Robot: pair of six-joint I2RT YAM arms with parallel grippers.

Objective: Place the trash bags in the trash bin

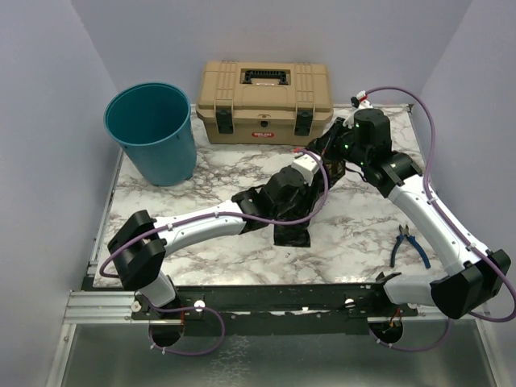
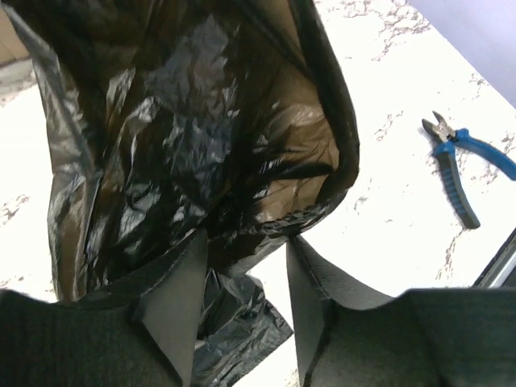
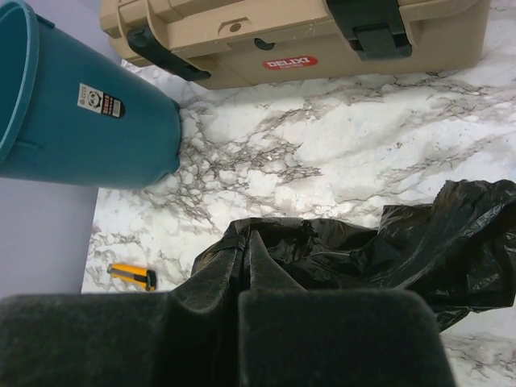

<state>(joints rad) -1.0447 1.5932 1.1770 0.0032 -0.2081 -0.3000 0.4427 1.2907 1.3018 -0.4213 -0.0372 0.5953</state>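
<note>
The black trash bag (image 1: 292, 230) lies crumpled at the middle of the marble table, and part of it is lifted between my two grippers. My right gripper (image 1: 328, 150) is shut on a fold of the bag's edge (image 3: 322, 242), its fingertips (image 3: 256, 242) pressed together. My left gripper (image 1: 309, 187) is open. Its fingers (image 2: 181, 298) stand partly apart, with the bag's film (image 2: 201, 137) hanging just past their tips. The teal trash bin (image 1: 153, 133) stands upright at the back left, apart from both grippers. It also shows in the right wrist view (image 3: 72, 105).
A tan toolbox (image 1: 264, 101) with black latches stands at the back, right of the bin. Blue-handled pliers (image 1: 409, 246) lie at the right front, also in the left wrist view (image 2: 459, 165). A yellow utility knife (image 3: 133, 276) lies on the table.
</note>
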